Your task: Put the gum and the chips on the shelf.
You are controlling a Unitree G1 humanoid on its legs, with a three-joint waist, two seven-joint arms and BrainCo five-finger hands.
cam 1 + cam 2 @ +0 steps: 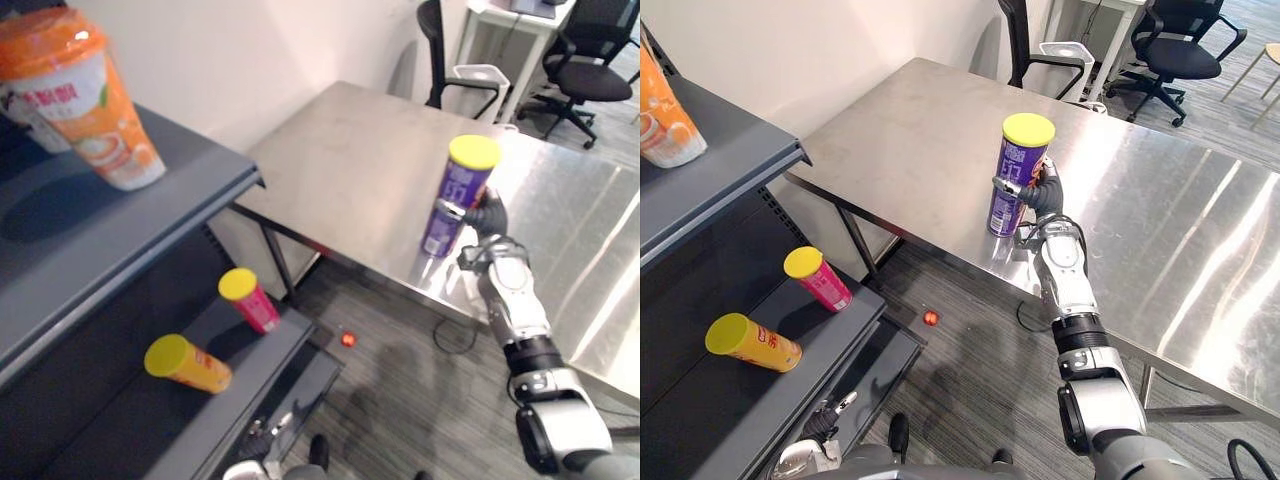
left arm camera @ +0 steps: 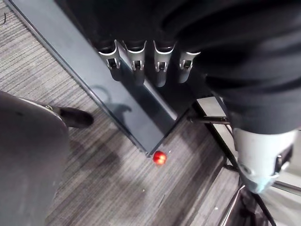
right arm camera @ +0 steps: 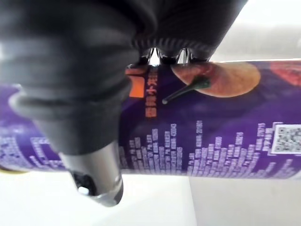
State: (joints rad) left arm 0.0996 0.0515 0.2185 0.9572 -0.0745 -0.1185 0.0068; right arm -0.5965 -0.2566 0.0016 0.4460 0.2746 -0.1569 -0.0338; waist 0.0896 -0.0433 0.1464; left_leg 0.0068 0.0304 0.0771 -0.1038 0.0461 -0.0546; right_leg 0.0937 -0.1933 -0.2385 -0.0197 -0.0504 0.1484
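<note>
Grasping the chips can [image 1: 1020,175] with the right hand [image 1: 1042,196], curling the fingers round its middle and setting the thumb against the side facing the robot. Holding it upright, with the long axis close to vertical, pointing the yellow lid up and the base down at the steel table [image 1: 350,150], near the front edge. Showing a tall purple tube with rows of white print and a picture of a chip on its side.

Letting the left hand [image 2: 146,55] hang with fingers straight and loose, gripping nothing, above the edge of the dark grey shelf [image 1: 150,215]. Carrying 1 orange cup [image 1: 95,105] on the shelf's upper board. Carrying 2 more tubes on the lower board, apart from each other: 1 pink tube [image 1: 252,300] and 1 orange tube [image 1: 190,365], both wearing yellow lids and standing upright.

Reflecting light across the table's bare metal top. Lying on the grey striped floor [image 1: 400,380] off the shelf's corner: 1 small red ball [image 1: 348,339]. Standing beyond the table near a white wall: 2 black office chairs [image 1: 590,60] and 1 white desk [image 1: 500,30].
</note>
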